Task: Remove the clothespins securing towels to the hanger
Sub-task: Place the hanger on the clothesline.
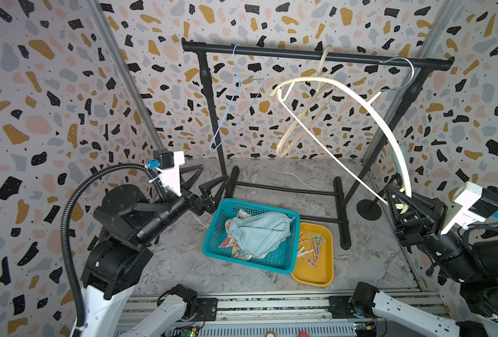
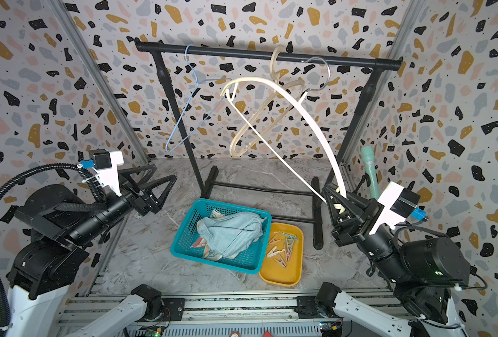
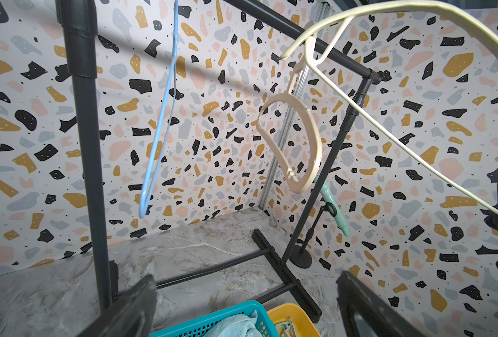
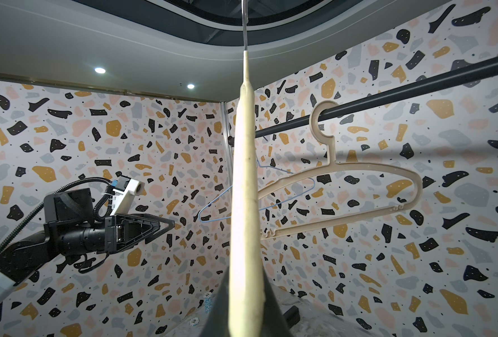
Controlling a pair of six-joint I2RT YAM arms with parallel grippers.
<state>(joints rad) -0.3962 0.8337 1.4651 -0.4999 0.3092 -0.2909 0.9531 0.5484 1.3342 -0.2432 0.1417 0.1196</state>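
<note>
While the right pincer (image 1: 395, 200) grips the white hanger (image 4: 245, 204) askew, release would drop it; left pincer (image 2: 166, 172) gapes empty.

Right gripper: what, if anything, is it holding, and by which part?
Right gripper clamps the large white plastic hanger at the lower end of its curved shoulder.

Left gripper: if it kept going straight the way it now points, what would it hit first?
Most likely the black rack, at its low frame by the nearer upright. The left gripper, open, aims there. Depth is unclear, so it might slip just past the post.
</note>
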